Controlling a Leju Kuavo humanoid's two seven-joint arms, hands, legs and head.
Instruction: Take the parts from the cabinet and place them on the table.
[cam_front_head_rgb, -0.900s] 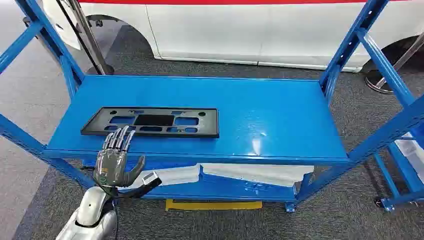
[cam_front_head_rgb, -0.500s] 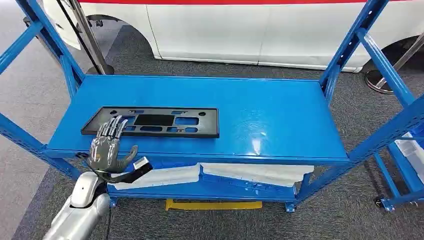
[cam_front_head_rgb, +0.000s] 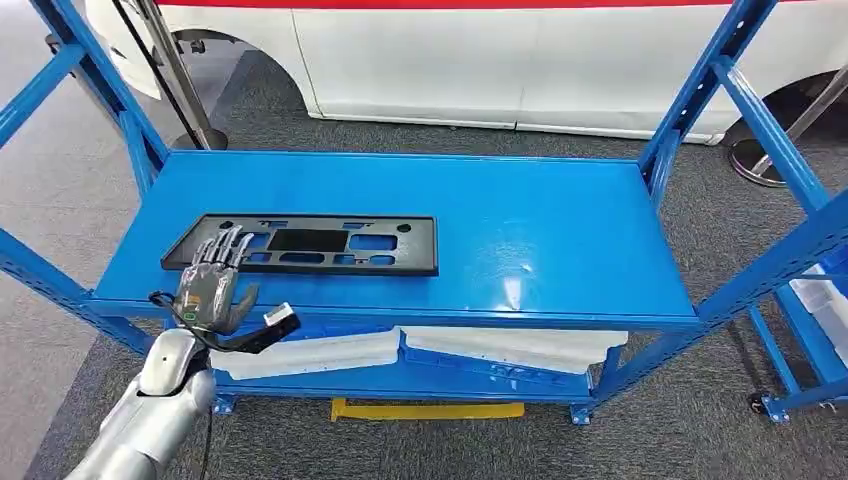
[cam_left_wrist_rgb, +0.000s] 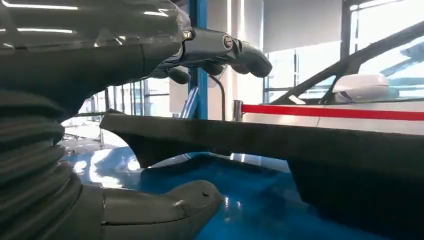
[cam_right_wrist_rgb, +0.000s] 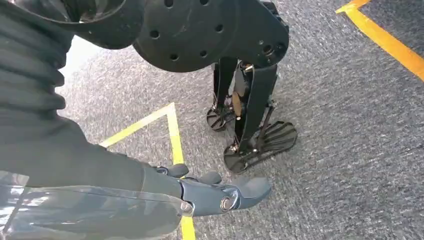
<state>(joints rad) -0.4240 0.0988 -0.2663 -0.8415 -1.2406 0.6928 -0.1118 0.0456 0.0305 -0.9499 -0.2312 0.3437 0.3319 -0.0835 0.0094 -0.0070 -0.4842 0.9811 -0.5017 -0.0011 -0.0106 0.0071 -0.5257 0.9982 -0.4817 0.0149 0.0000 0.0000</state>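
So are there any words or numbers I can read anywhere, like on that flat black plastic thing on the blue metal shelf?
None can be read.
Flat black plastic plate on the blue metal shelf: cut-out holes, no letters.
White car behind the shelf: no writing shows.
Yellow floor lines: plain stripes.
Left hand: no label visible.

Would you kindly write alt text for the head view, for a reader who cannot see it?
The robot's left hand reaches over the near left end of a flat black plastic part lying on a blue metal shelf, fingers spread above it. White parts lie on the lower shelf, and a white car stands behind the rack.
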